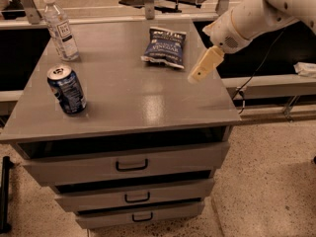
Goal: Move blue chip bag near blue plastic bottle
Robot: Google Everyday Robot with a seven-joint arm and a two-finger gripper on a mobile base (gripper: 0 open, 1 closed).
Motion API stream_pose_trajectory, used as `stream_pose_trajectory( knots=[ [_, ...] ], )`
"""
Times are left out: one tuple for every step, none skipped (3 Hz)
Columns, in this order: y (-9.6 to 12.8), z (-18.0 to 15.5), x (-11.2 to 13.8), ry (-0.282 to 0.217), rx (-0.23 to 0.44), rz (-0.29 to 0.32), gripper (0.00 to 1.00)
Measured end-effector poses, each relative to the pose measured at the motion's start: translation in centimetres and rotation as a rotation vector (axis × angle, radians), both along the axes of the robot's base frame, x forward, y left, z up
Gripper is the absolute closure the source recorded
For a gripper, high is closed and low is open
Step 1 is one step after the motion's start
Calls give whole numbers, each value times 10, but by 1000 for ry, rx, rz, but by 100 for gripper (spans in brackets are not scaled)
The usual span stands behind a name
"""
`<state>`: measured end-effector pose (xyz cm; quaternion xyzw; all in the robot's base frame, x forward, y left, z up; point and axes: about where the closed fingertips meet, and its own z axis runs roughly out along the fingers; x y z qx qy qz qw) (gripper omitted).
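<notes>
The blue chip bag [165,47] lies flat on the grey cabinet top [128,98], at the back and right of the middle. The blue plastic bottle [60,27], clear with a white cap and label, stands upright at the back left corner, far from the bag. My gripper [197,74] hangs from the white arm [247,19] coming in from the upper right. It sits just to the right of the bag and a little in front of it, above the table's right side, and holds nothing.
A blue-and-white soda can [67,89] stands at the front left of the top. Below the top are three drawers with dark handles [132,166]. A dark shelf and a cable [256,68] lie to the right, with the speckled floor [266,181] below.
</notes>
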<state>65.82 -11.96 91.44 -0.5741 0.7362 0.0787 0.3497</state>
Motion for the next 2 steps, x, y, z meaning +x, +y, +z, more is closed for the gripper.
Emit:
stream_pose_trajectory(
  knots=[
    [0,0,0,0,2,0,0],
    [5,-3,7,-4,27,-12,0]
  ],
)
